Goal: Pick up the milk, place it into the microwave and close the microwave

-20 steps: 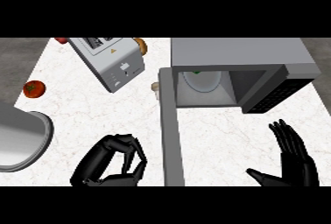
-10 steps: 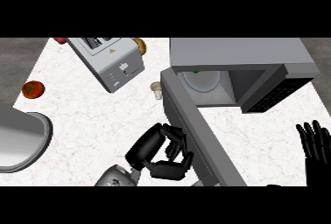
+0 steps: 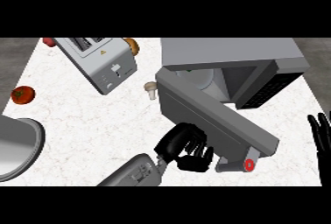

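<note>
Pressing against the outer face of the grey microwave's swung-open door (image 3: 216, 120), my black left hand (image 3: 187, 148) sits near the door's lower end, its fingers (image 3: 197, 157) curled inward and closed on nothing I can see. My grey left forearm (image 3: 135, 171) comes in from the lower edge. The door's long axis runs diagonally from the upper left, by the boxy grey microwave (image 3: 233, 59), down to the lower right, where its handle end carries a small red disc (image 3: 249, 164). Inside the open cavity a pale round shape (image 3: 203, 81) shows; I cannot tell whether it is the milk, and no milk carton is plainly visible anywhere. My black right hand (image 3: 321, 135) rests at the right edge, fingers straight and pointing up. On the white marbled surface (image 3: 84, 118) lie a silver toaster (image 3: 97, 59) tilted diagonally, a red tomato (image 3: 22, 94), a small beige mushroom (image 3: 151, 88), and a grey metal bowl (image 3: 16, 146) at the left edge.
</note>
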